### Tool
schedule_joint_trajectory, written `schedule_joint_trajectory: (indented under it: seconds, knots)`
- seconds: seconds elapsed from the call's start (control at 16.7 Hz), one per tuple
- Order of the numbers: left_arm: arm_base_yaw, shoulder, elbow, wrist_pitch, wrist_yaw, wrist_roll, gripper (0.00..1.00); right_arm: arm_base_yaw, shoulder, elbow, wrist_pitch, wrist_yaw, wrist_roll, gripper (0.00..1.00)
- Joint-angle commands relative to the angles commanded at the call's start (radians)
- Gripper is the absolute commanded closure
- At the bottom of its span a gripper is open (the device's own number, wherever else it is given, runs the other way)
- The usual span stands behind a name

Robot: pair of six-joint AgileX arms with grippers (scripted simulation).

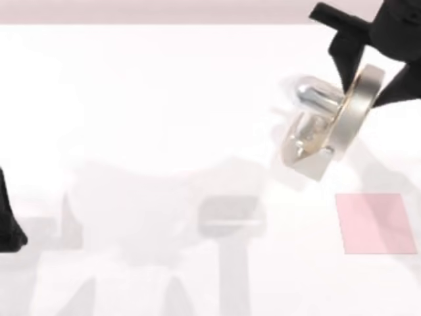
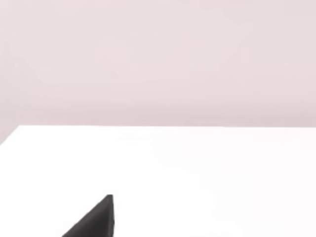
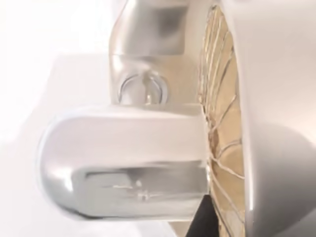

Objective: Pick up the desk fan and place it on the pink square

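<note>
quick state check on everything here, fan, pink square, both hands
desk fan: gripped at its cage rim by the right hand, tilted, not on the pink square
pink square: bare, nothing on it, near the table's right edge
right hand: shut on the fan, far right of the table
left hand: parked at the table's left edge, holding nothing

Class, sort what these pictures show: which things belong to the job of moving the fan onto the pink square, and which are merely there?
Belongs to the job:
- desk fan, held off the table
- pink square, bare
- right gripper, jaws clamped on the fan's cage

Merely there:
- left gripper, parked at the table's left edge
- white table
</note>
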State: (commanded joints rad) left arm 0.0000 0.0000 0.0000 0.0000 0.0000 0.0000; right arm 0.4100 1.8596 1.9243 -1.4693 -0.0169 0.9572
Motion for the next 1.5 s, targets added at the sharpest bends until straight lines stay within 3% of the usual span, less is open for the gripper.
schedule_joint_trajectory:
  seconds: [0.3,0.6,0.78,1.14,1.5]
  knots:
    - [0.000,0.000,0.000,0.000,0.000,0.000,0.00,-0.043,-0.133,-0.237,0.059,0.003,0.532,1.00]
    - [0.000,0.000,0.000,0.000,0.000,0.000,0.00,-0.076,-0.213,-0.437,0.090,0.009,0.869,1.00]
    - [0.000,0.000,0.000,0.000,0.000,0.000,0.00,-0.085,-0.230,-0.492,0.094,0.012,0.945,1.00]
    - [0.000,0.000,0.000,0.000,0.000,0.000,0.00,-0.080,-0.227,-0.497,0.097,0.011,0.950,1.00]
    - [0.000,0.000,0.000,0.000,0.000,0.000,0.00,-0.087,-0.216,-0.607,0.222,0.012,0.949,1.00]
